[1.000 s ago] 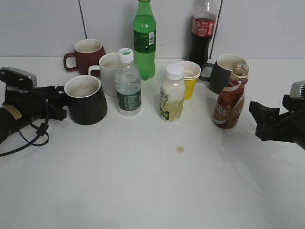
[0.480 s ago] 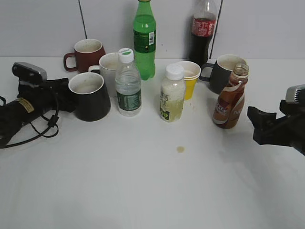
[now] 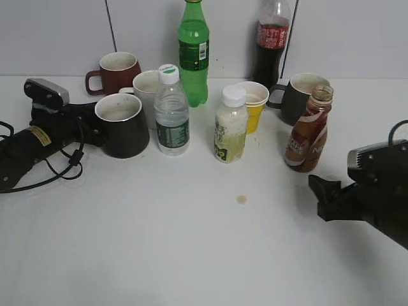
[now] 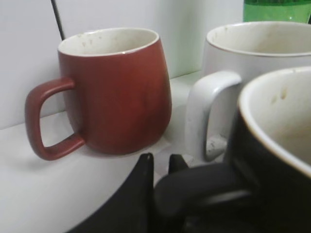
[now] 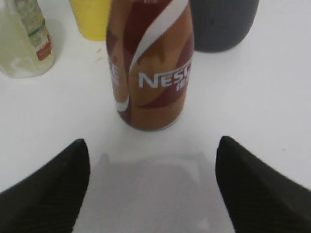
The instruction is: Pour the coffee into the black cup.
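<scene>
The left tool [image 3: 95, 131] pinches the cup [image 3: 123, 125] by its handle to hold it steady, while the right tool [image 5: 153, 187] is spread wide before the coffee [image 5: 150, 63], ready to grab it

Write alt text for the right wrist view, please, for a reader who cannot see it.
An open right gripper faces an upright brown coffee bottle, not touching it. Behind stand a yellow cup, a dark grey mug and a pale drink bottle.
</scene>
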